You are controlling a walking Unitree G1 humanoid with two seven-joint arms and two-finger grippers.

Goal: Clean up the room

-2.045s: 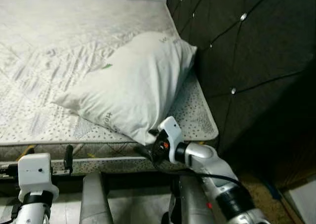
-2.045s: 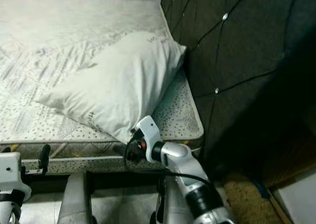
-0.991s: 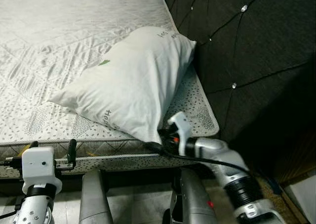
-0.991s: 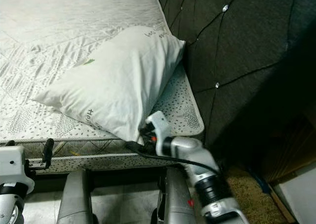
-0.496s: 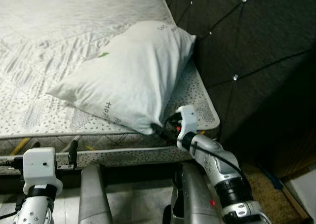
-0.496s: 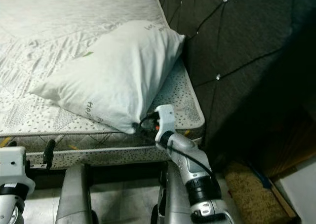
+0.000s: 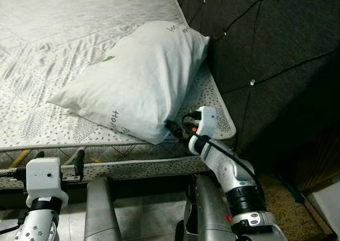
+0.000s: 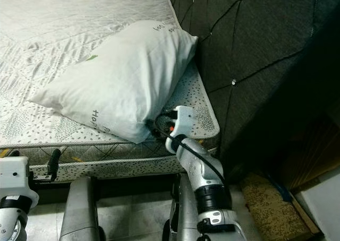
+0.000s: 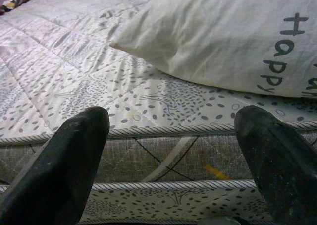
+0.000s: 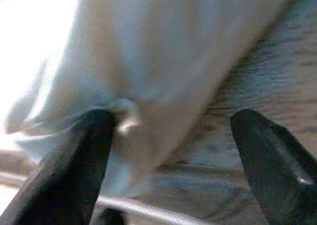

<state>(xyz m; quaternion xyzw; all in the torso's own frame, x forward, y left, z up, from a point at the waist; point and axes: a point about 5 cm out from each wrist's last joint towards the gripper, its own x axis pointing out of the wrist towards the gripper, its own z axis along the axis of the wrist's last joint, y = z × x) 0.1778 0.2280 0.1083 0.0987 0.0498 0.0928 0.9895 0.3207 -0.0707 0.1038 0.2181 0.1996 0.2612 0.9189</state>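
While a large white pillow with grey lettering (image 7: 135, 79) lies at frame centre on a pale grey quilted patterned mattress (image 7: 53, 34), its far corner against a dark tufted headboard (image 7: 255, 55) on the right, the right gripper (image 7: 175, 127) reaches over the mattress edge to the pillow's near lower corner. Its two black fingers (image 10: 81, 170) stand apart, one touching the fabric. At lower left, the left gripper (image 9: 171, 160) hangs before the mattress side, fingers spread wide, holding nothing.

Even, soft light on the mattress (image 7: 64, 44); right wrist view blurred, glary.
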